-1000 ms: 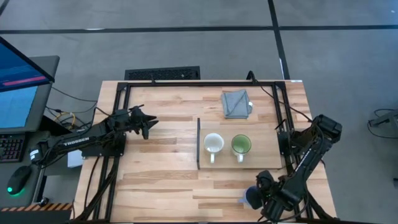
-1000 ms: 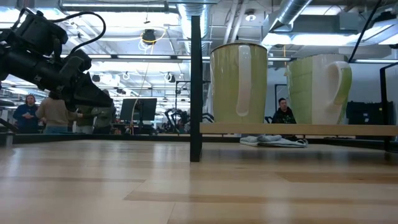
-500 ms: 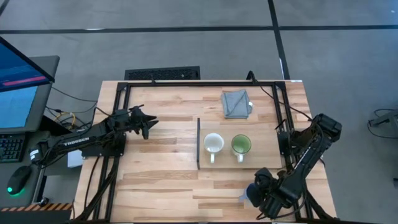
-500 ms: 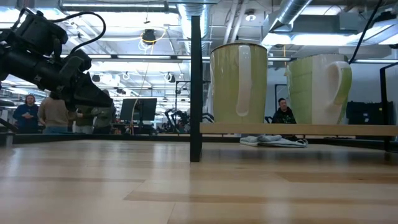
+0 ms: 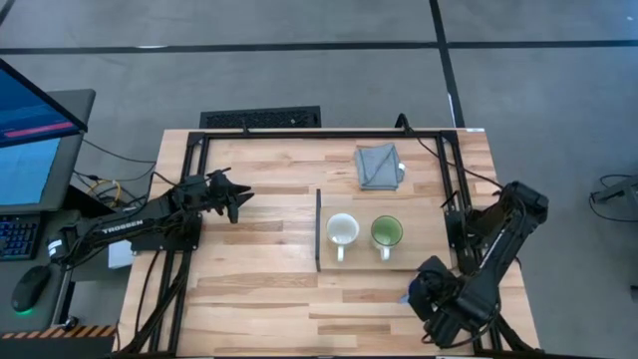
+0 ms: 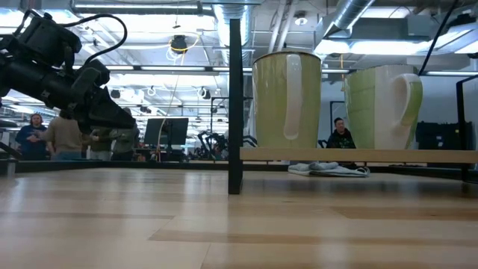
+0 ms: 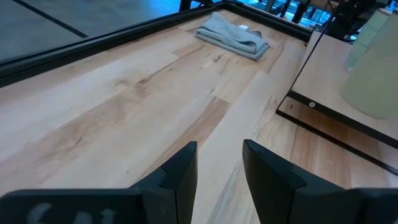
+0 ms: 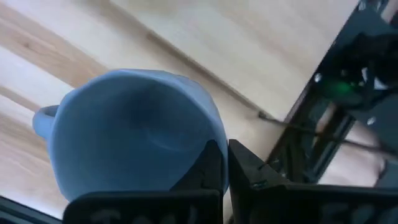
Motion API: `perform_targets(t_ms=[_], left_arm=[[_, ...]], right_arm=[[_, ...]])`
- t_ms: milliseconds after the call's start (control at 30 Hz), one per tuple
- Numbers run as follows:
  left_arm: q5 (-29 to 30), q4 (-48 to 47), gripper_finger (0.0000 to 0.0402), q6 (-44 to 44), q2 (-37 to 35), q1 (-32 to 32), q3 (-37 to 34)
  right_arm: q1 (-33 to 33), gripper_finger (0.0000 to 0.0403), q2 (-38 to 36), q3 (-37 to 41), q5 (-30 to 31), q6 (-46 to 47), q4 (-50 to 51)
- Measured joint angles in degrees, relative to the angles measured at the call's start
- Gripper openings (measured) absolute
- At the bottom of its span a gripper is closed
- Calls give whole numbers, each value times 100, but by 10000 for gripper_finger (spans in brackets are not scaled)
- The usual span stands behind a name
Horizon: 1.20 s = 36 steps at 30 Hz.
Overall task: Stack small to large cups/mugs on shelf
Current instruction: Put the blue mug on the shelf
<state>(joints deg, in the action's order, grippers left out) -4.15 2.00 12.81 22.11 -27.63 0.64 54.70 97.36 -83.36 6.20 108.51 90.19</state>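
A cream-white mug (image 5: 342, 230) and a white mug with a green inside (image 5: 387, 232) stand upright, side by side, on the light-wood shelf (image 5: 431, 244). They show large in the low view, cream-white (image 6: 287, 101) and green (image 6: 385, 104). My right gripper (image 8: 225, 163), near the table's front right corner (image 5: 427, 291), is shut on the blue-grey mug (image 8: 134, 134). In the high view the gripper hides almost all of that mug. My left gripper (image 5: 239, 197) waits open above the table's left part, with nothing between its fingers (image 7: 217, 165). My right gripper pinches the blue-grey mug's rim wall (image 8: 208, 140), on the side away from the handle (image 8: 43, 118). One finger (image 8: 208, 168) is inside the mug and the other finger (image 8: 249, 171) outside. The fingers come steeply from above. The mug hangs mouth up, slightly tilted, above the tabletop.
A folded grey cloth (image 5: 379, 166) lies on the table behind the shelf. A thin dark strip (image 5: 318, 231) runs along the shelf's left edge. A black frame (image 5: 299, 133) rims the table. Bare wood (image 5: 259, 289) lies in front of and left of the shelf.
My right gripper has risen with the blue-grey mug and has tipped and rolled while staying shut on it. The mug has come up off the table and moved slightly toward the shelf; the gripper now covers it in the high view.
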Motion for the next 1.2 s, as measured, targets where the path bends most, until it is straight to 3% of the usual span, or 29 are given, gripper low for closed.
perform_targets(t_ms=[300,567,833,1200], left_arm=[[-2,0,119,170,-1,0,0],[-2,0,119,200,-1,1,-1],[12,2,119,204,-2,0,-1],[31,22,119,204,-2,-1,0]], right_arm=[[-47,17,-745,232,761,-357,-13],[-47,17,-1523,772,777,-408,-12],[-168,17,-2488,1519,1217,-601,-16],[-1211,17,-3540,2071,1129,-2440,-6]])
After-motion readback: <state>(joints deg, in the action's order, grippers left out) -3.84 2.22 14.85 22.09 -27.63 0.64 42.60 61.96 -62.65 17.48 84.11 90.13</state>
